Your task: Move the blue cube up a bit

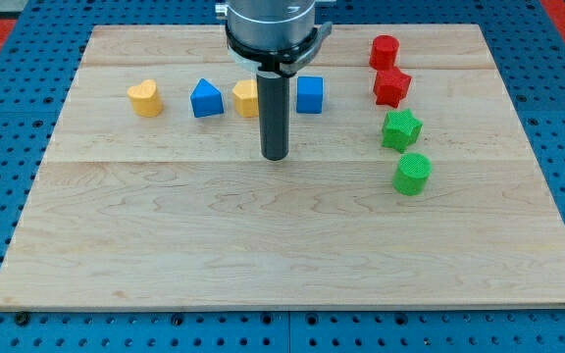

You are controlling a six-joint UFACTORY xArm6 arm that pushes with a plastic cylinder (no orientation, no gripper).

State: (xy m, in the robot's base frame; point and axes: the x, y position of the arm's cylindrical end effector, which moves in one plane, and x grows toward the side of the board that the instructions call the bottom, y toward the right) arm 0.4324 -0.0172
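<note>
The blue cube [309, 95] sits on the wooden board [282, 245] near the view's top, just right of centre. My tip [276, 157] is below and slightly left of the blue cube, apart from it. The rod rises in front of a yellow block [245, 98], partly hiding it. That yellow block lies just left of the blue cube.
A blue triangular block [206, 99] and a yellow heart block [145, 98] lie to the left in the same row. At the right stand a red cylinder [385, 51], a red star [392, 86], a green star [401, 129] and a green cylinder [412, 174].
</note>
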